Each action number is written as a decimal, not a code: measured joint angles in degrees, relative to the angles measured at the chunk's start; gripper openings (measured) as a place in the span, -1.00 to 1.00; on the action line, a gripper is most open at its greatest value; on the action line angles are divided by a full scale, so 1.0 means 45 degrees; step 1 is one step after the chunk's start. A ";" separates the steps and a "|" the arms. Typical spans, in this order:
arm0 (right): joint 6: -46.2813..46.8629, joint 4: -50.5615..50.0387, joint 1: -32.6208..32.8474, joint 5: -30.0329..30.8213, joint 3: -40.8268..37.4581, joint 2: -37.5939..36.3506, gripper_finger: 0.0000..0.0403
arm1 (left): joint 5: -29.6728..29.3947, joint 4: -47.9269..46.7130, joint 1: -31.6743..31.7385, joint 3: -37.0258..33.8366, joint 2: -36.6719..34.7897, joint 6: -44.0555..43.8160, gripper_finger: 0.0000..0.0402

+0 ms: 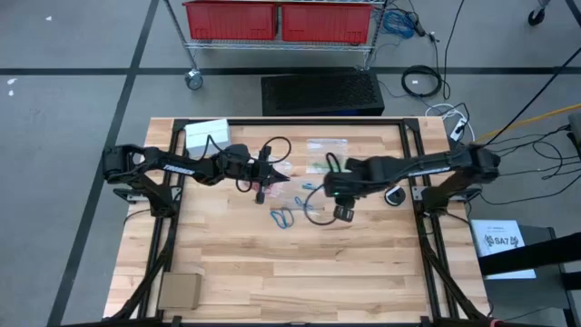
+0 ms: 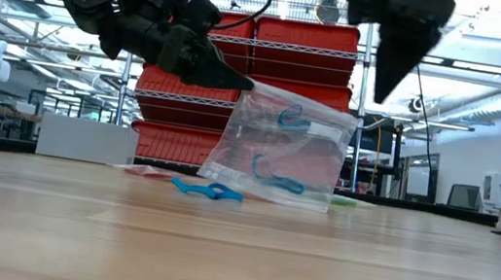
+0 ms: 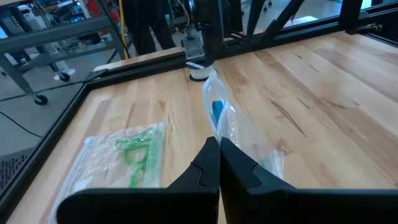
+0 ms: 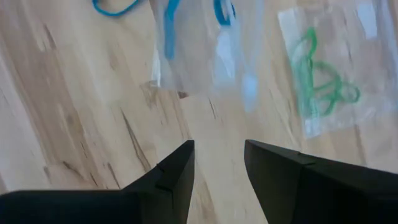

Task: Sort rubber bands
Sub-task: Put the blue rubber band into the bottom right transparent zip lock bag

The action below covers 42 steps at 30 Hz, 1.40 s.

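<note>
A clear plastic bag (image 2: 279, 149) with blue rubber bands (image 2: 276, 179) inside stands tilted at mid-table, held at its top by my shut left gripper (image 2: 229, 80). More blue rubber bands (image 2: 209, 190) lie loose on the wood beside it. Flat on the table lies a second clear bag with green bands (image 3: 134, 158), which also shows in the right wrist view (image 4: 329, 81). A reddish bag (image 2: 148, 172) lies behind. My right gripper (image 4: 217, 168) hangs open and empty above the table, right of the held bag, fingers pointing down. My left gripper pinches the bag's upper corner (image 2: 246, 86) between its two fingers. The fingers come nearly level from the table's left side. The bag hangs slanting below them, and its lower edge (image 2: 263, 193) rests on the table.
A white box (image 1: 207, 136) sits at the far left of the table and a cardboard piece (image 1: 179, 291) at the near left corner. Another clear bag (image 1: 327, 145) lies toward the far edge. Black cables (image 1: 313, 209) trail near the loose bands.
</note>
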 joint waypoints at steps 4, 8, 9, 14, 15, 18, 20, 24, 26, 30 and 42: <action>0.1021 0.1578 0.0050 0.0009 -0.2198 -0.1711 -0.33 | 0.0005 0.0039 0.0000 0.0000 0.0000 0.0000 -1.00; 0.2170 0.4663 0.0441 0.0507 -0.4985 -0.3790 -0.33 | 0.0338 -0.0063 0.0000 -0.0005 0.0000 -0.0026 -1.00; 0.2414 0.5698 0.0567 0.0696 -0.5716 -0.4229 -0.33 | 0.0354 -0.0047 0.0000 -0.0005 0.0000 -0.0028 -1.00; 0.2994 1.1242 0.0874 0.0986 -0.8866 -0.5145 -0.33 | 0.0391 0.0075 0.0000 -0.0005 0.0000 -0.0024 -1.00; 0.3035 1.2115 0.0874 0.0983 -0.9311 -0.5106 -0.33 | 0.0443 0.0082 0.0000 -0.0005 0.0000 -0.0019 -1.00; 0.3279 1.3954 0.0757 0.1211 -1.0126 -0.4792 -0.32 | 0.0689 0.0076 0.0010 -0.0005 0.0000 -0.0019 -1.00; 0.3370 1.4160 0.0685 0.1439 -1.0232 -0.4580 -0.29 | 0.0770 0.0078 0.0010 -0.0005 0.0000 -0.0015 -1.00; 0.3268 1.4506 0.0680 0.1734 -1.0227 -0.4429 -0.19 | 0.0850 0.0053 0.0012 -0.0005 0.0000 -0.0015 -1.00; 0.3321 1.4448 0.0684 0.1721 -1.0218 -0.4488 -0.12 | 0.1004 0.0054 0.0011 -0.0005 0.0000 -0.0015 -1.00; 0.3539 1.3756 0.0704 0.1812 -1.0218 -0.4723 0.01 | 0.1344 0.0061 0.0010 -0.0005 0.0000 -0.0007 -1.00; 0.2593 1.4224 0.0704 0.1967 -1.0213 -0.4643 -0.07 | 0.1394 0.0187 0.0010 -0.0005 0.0000 0.0003 -1.00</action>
